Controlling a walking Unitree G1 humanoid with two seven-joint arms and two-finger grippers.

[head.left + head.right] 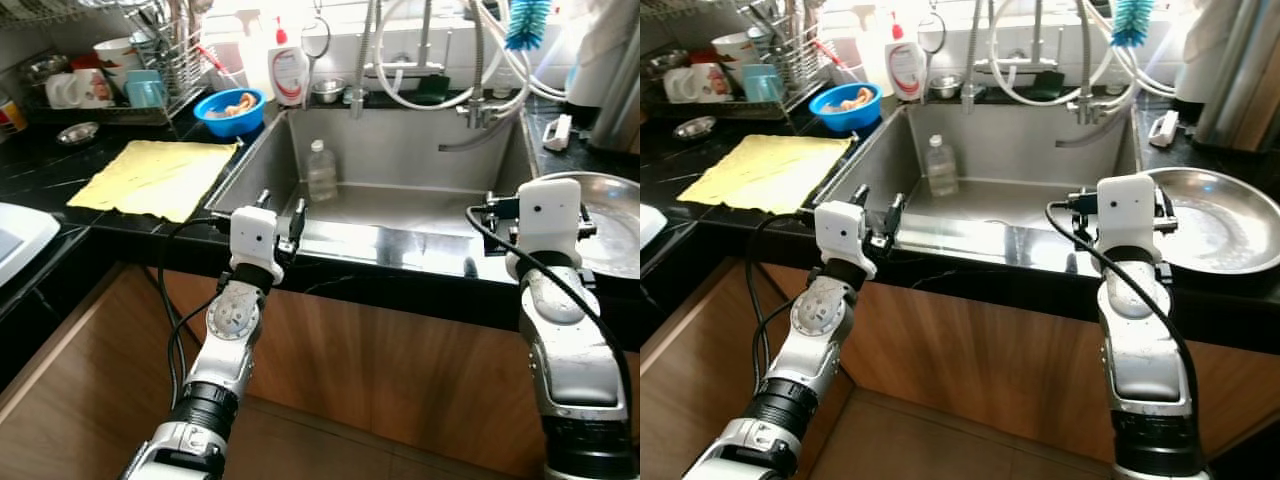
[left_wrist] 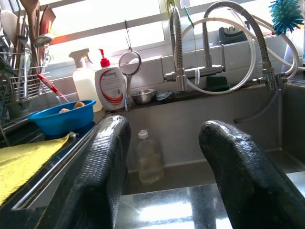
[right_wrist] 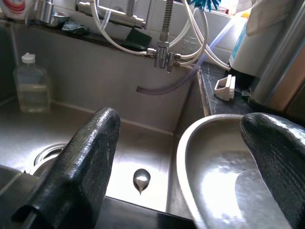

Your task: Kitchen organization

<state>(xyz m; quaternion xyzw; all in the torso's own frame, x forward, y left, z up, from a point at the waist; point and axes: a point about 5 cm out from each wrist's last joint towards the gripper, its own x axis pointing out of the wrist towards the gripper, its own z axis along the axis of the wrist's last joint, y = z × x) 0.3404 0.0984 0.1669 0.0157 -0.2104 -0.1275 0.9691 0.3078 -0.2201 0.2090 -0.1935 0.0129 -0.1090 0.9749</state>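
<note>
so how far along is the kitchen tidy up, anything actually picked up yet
Early on, by the look of it. Nothing is in hand: the left gripper and right gripper both hover at the sink's front edge with jaws open and empty. Left to deal with: the plastic bottle standing in the sink, the spoon on its floor, the steel bowl and yellow cloth on the counter.

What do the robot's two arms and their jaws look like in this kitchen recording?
Both arms are silver metal with black ribbed collars and round joints. Each wrist carries a boxy white housing, and a black cable loops along each arm. The left gripper and right gripper each have two long black fingers with a fine woven texture and rounded tips.
</note>
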